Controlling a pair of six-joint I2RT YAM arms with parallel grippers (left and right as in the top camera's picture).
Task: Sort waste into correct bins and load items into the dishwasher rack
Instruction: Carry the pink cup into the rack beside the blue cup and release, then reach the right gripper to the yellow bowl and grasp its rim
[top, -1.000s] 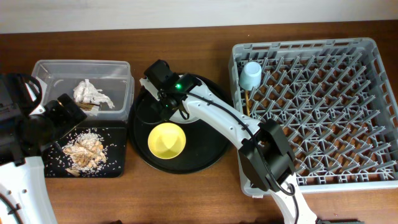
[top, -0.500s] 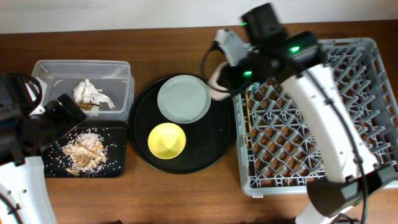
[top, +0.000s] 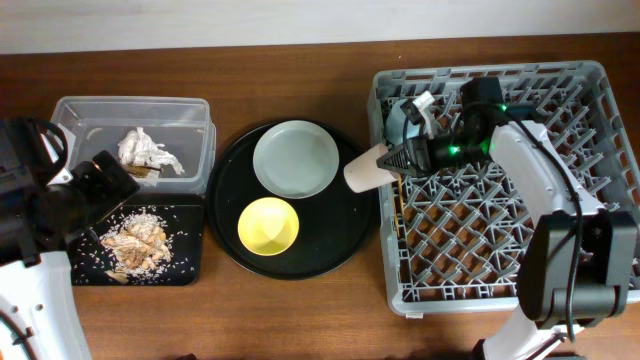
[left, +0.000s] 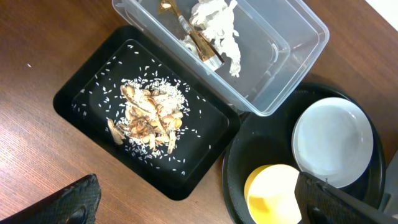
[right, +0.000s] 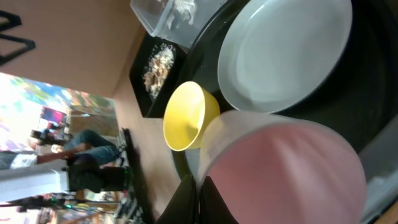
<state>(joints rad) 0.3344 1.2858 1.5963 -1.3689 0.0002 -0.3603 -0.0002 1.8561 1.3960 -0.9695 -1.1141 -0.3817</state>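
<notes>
The right tool (top: 398, 158) is clamping the tapered pink plastic cup (top: 363, 172) sideways. It should be tipping it mouth-down onto free pegs of the square grey plastic rack (top: 500, 250) beneath.

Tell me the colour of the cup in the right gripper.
Pink; the cup shows best in the right wrist view.

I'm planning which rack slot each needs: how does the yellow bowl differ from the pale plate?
The pale plate is wider and shallow; the yellow bowl is smaller across and deeper. The plate is pale grey-white, the bowl bright yellow. The plate lies on the far side of the round black tray, the bowl on the side nearer the robot. Both are round, upright, empty and rest on that tray.
</notes>
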